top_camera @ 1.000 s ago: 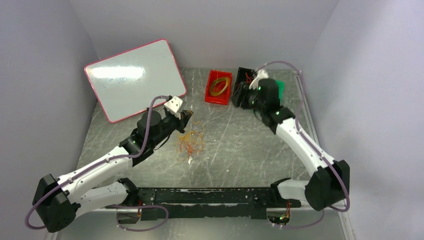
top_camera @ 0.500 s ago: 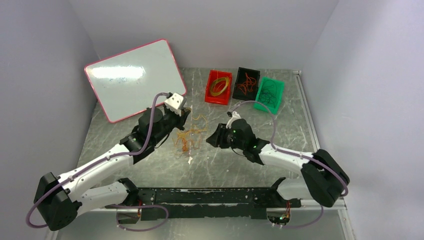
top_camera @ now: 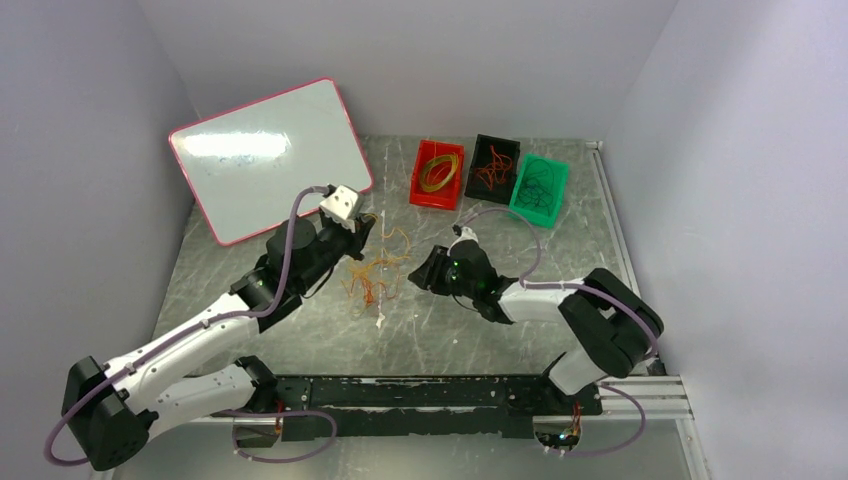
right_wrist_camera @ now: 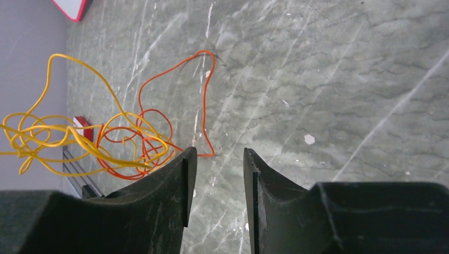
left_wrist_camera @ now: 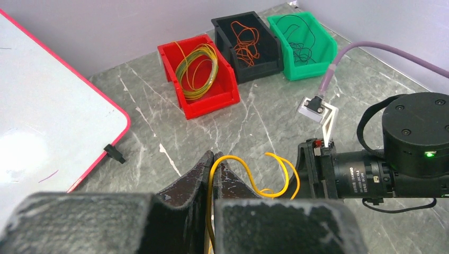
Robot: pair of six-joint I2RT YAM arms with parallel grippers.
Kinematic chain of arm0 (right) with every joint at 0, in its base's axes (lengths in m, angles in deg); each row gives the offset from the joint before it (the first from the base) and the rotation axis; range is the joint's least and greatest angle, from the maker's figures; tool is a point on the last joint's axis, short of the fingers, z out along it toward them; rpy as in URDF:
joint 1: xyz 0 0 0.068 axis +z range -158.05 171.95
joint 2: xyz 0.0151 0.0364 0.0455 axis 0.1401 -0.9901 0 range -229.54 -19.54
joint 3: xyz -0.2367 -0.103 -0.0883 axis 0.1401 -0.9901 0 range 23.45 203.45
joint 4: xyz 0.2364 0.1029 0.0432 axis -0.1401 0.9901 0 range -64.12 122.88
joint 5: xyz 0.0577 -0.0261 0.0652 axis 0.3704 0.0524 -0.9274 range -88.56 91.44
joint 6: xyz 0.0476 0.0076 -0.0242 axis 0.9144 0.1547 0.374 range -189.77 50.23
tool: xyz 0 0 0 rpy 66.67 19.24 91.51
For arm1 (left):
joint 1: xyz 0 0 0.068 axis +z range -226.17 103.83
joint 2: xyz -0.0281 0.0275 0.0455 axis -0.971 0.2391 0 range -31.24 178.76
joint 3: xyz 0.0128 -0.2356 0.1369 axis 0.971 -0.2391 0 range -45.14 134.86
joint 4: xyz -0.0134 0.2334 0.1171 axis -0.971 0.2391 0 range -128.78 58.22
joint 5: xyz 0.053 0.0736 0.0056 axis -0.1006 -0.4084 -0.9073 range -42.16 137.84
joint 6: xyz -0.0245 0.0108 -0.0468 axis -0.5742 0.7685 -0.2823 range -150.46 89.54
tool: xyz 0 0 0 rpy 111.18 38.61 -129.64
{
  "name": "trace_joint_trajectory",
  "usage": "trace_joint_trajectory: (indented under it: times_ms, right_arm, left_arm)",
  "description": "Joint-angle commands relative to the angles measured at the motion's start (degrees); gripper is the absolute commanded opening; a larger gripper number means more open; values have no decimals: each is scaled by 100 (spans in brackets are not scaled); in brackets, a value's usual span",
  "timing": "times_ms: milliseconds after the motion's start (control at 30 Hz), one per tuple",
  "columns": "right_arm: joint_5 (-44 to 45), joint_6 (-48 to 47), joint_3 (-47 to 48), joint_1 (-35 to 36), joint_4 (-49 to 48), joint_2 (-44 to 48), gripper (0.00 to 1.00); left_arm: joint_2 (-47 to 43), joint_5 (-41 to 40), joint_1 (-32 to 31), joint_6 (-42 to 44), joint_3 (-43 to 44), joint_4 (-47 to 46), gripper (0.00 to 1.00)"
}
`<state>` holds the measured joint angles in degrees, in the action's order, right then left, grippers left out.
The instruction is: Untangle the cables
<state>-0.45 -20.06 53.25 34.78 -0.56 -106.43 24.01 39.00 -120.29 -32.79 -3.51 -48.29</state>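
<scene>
Top external: R arm has swung back from over the far bins to mid-table; right gripper (top_camera: 418, 277) is now low, just beside the cables (top_camera: 375, 280), jaws apart w/ nothing between; prob. one strand sorted, next pick due. Left gripper (left_wrist_camera: 214, 156) is pressed together on a yellow strand; tangle lies centre-left on table (top_camera: 500, 320), between both grippers. Red bin (left_wrist_camera: 209, 104): yellow-green loops; black bin (left_wrist_camera: 259, 70): orange-red wires; green bin (left_wrist_camera: 307, 72): dark wires; orange + yellow still knotted.
</scene>
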Motion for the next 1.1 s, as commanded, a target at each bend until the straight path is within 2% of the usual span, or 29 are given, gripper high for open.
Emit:
trace_joint_trajectory:
  times_ms: [0,333,600,733,933,1067]
  right_arm:
    - [-143,40,104,16,-732,-279,43]
    - [-628,263,323,17,-1775,-1169,44]
    - [-1026,433,623,16,-2099,-1785,43]
    - [-906,399,747,16,-1777,-1921,34]
    - [-723,220,667,11,-1638,-1753,1]
    - [-54,-363,629,-182,-792,-1014,0]
  left_arm:
    - [-128,-92,20,39,51,49,7]
    - [-164,-83,19,31,54,105,7]
    - [-218,-93,30,4,59,162,7]
    - [-255,-121,34,36,119,236,7]
    - [-326,-292,33,144,215,382,7]
    - [-584,-724,32,178,206,625,7]
